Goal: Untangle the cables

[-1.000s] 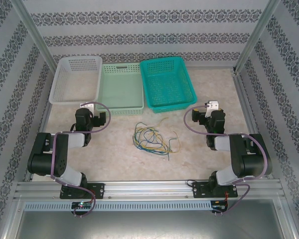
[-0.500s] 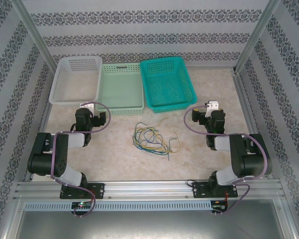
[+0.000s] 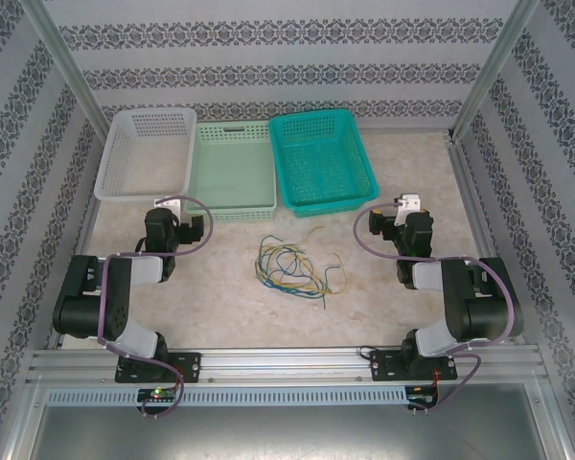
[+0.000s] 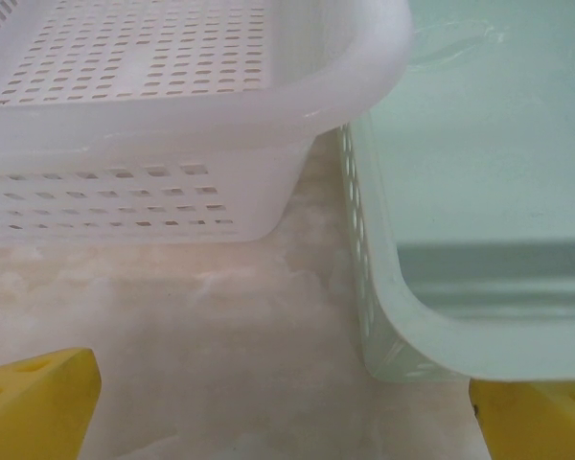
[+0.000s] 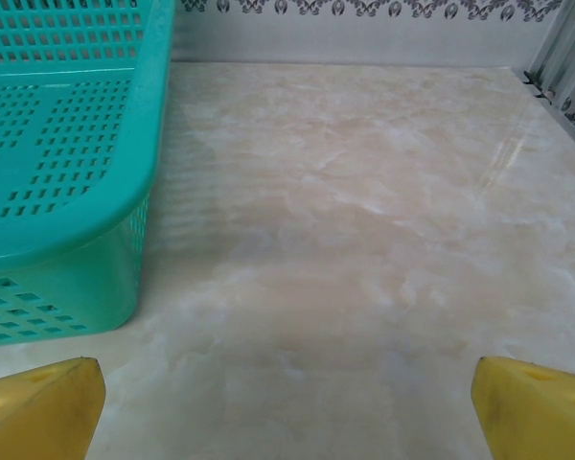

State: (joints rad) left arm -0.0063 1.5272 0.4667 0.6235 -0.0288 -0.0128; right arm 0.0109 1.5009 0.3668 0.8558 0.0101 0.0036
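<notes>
The left arm (image 3: 103, 292) and right arm (image 3: 470, 302) are being held folded, the left pincer (image 4: 286, 414) and right pincer (image 5: 287, 407) wide open.

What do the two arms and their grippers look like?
The left arm and the right arm have bulky black joints and white links. A thin purple cable loops along each arm. The fingers are yellow wedges.
</notes>
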